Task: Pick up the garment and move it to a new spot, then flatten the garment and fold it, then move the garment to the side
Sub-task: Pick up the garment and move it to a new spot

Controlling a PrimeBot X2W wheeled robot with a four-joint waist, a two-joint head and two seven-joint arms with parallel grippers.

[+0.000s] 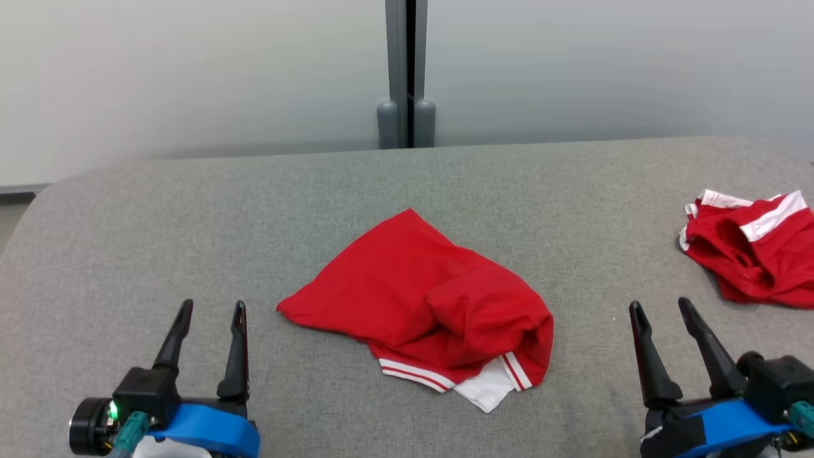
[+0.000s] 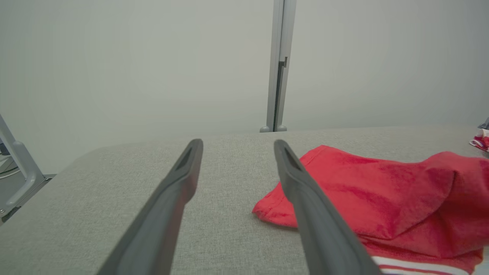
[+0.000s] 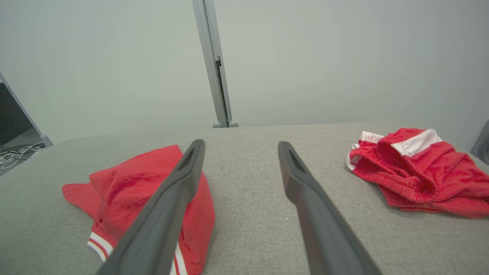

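Note:
A red garment (image 1: 423, 302) with white-and-red striped trim lies crumpled and partly folded in the middle of the grey table (image 1: 191, 210). In the left wrist view the garment (image 2: 382, 194) lies to the right of my fingers; in the right wrist view the garment (image 3: 126, 183) lies to their left. My left gripper (image 1: 212, 308) hovers open at the lower left, apart from the cloth. My right gripper (image 1: 660, 306) stands open at the lower right, also clear of it. Both hold nothing.
A second crumpled red garment with white bands (image 1: 753, 245) lies at the table's right edge, the same heap (image 3: 416, 168) in the right wrist view. A grey post (image 1: 406, 73) stands behind the table against a pale wall.

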